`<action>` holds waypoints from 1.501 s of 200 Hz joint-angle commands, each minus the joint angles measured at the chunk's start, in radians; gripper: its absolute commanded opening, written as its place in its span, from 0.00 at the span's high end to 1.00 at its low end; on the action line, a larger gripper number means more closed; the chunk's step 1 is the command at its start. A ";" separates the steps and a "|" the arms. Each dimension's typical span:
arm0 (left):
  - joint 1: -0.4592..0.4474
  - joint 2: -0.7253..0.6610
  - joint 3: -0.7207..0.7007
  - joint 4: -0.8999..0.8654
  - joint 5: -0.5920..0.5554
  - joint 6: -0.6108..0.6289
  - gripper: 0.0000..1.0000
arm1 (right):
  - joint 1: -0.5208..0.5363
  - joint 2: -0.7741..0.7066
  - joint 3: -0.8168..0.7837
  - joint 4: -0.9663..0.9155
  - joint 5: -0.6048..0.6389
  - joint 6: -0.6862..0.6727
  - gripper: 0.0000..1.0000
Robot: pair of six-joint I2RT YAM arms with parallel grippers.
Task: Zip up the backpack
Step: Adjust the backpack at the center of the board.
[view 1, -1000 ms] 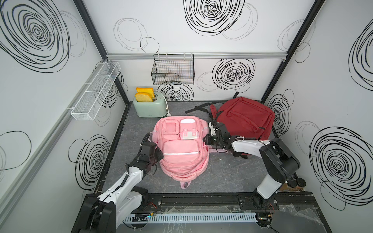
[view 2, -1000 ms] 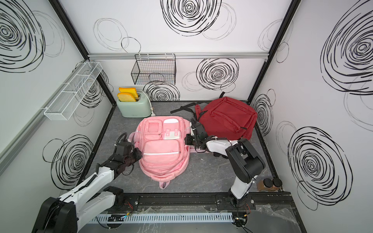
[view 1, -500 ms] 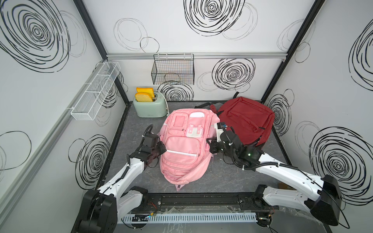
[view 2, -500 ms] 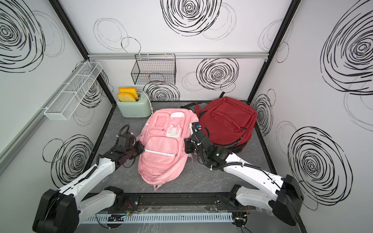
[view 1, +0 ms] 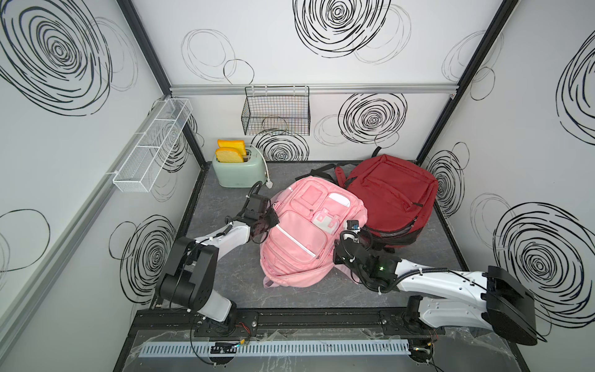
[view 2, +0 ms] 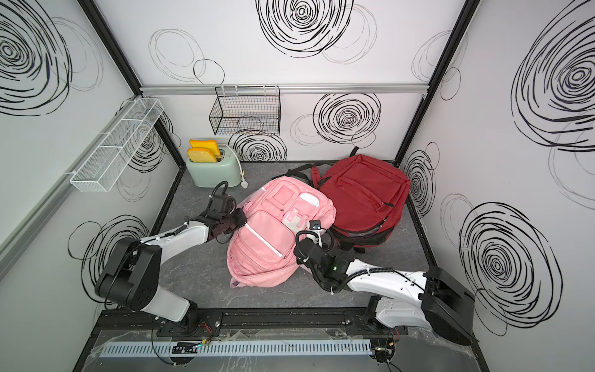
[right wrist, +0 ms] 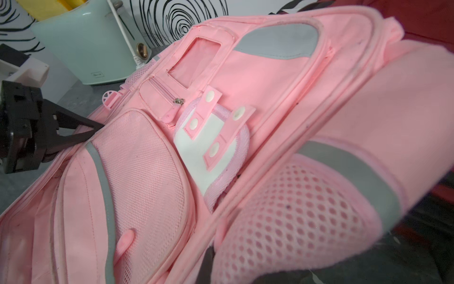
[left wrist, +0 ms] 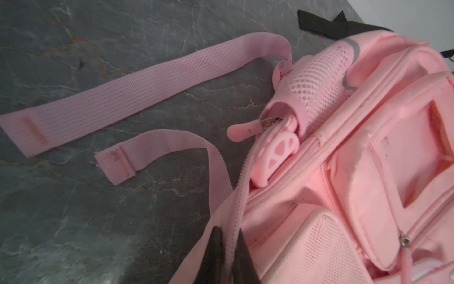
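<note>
The pink backpack (view 1: 302,232) lies face up in the middle of the grey bench (view 1: 225,280), turned at an angle so that its base points toward the back and rests against a red backpack (view 1: 389,193); a mint toaster (view 1: 240,170) stands well apart in the back corner. The left fingers (left wrist: 223,258) are closed almost completely, pinching the zip track on the bag's side seam. This grip looks meant to pin that edge and keep the track taut rather than to pull anything. The right fingers (right wrist: 208,261) are also nearly closed, on the fabric by the mesh side pocket (right wrist: 294,221) on the opposite flank, so the bag is held from both sides and cannot slide or fold. Just ahead of the left fingers, two zip pulls sit together beside the other mesh pocket: a plain tab (left wrist: 242,127) and a paw-shaped one (left wrist: 275,152). Neither is held. Two loose straps (left wrist: 137,91) trail flat on the bench beside them. With the pulls parked low on the side, the main zip is probably not yet closed, though the opening itself cannot be made out.
</note>
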 commanded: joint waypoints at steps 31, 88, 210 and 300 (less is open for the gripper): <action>-0.047 0.000 0.073 0.211 0.017 -0.030 0.46 | 0.072 0.055 -0.014 0.197 0.084 0.189 1.00; -0.054 -0.144 -0.017 0.116 -0.067 0.001 0.14 | 0.075 0.055 -0.021 0.068 0.188 0.405 1.00; -0.194 -0.765 -0.328 -0.373 -0.329 -0.085 0.13 | 0.091 0.019 0.002 0.001 0.276 0.428 1.00; -0.227 -0.713 -0.538 -0.156 -0.137 -0.206 0.53 | 0.091 0.012 0.016 0.005 0.230 0.385 1.00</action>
